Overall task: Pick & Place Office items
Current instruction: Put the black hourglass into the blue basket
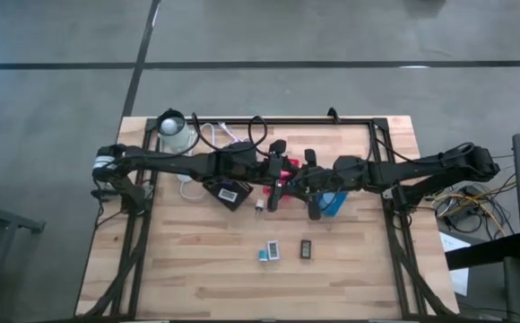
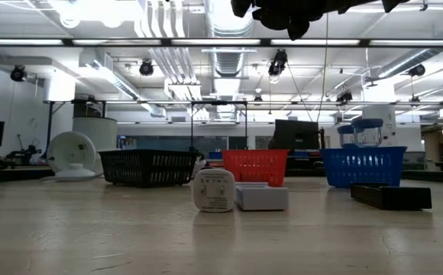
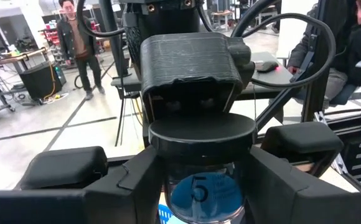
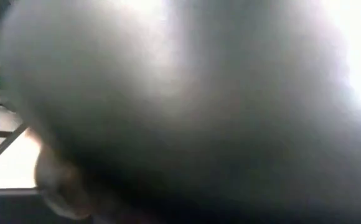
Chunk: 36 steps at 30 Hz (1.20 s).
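My left gripper [image 3: 202, 202] is shut on a clear jar [image 3: 203, 186] with a black round lid [image 3: 202, 133] and a blue label marked 5. It is held high over the table's middle [image 1: 276, 176]. My right gripper [image 1: 312, 179] faces it head on, and its dark housing [image 3: 192, 68] stands right behind the lid. Its own wrist view is only a dark blur. On the table lie a white plug block [image 2: 212, 189], a pale box [image 2: 261, 197], a teal-and-white block [image 1: 269, 252] and a small black block [image 1: 306, 248]. My left gripper pinches the jar's clear body just under the lid [image 3: 168, 180] between its two fingers [image 3: 134, 186], one on each side. The jar is lifted clear of the table. The lid end points toward the right arm's housing.
Black mesh bin [image 2: 148, 166], red bin [image 2: 255, 166] and blue bin [image 2: 363, 166] stand in a row behind the items; another jar sits in the blue bin. A white lamp [image 1: 172, 126] is at the far left corner. People stand beyond the table.
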### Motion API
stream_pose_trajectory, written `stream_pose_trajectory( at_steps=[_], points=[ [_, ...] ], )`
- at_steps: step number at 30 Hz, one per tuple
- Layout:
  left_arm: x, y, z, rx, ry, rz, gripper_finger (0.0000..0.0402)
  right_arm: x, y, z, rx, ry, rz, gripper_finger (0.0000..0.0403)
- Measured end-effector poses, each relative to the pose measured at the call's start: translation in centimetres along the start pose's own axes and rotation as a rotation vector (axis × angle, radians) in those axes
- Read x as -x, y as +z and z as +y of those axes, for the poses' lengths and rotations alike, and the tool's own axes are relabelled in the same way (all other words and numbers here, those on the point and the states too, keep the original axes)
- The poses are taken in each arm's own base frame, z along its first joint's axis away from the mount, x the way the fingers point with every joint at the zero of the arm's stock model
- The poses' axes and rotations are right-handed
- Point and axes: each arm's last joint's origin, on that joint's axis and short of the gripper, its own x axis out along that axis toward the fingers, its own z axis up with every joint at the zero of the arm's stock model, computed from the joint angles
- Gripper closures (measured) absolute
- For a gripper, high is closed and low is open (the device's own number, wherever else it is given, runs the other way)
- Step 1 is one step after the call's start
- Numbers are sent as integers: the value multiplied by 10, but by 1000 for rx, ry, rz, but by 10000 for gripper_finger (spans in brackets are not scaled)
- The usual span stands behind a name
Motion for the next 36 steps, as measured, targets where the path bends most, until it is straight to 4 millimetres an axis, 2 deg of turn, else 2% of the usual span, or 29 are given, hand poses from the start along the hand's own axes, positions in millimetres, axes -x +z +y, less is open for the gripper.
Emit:
stream_pose_trajectory(
  at_steps=[3,12,21,27,33,36],
  points=[
    [0,0,0,-6,-6,1,221,0,-2,0,1,12,22,209],
    [0,1,0,-26,-37,-10,221,3,-1,1,-5,47,30,167],
    [13,17,1,-35,-32,-44,221,25,6,0,-10,48,43,129],
    [21,24,1,-36,-32,-47,221,41,10,-1,-24,48,35,116],
    [21,23,1,-33,-34,-25,221,56,15,0,-39,56,12,115],
    [21,24,1,-34,-35,-36,221,55,14,0,-48,51,14,115]
  ],
)
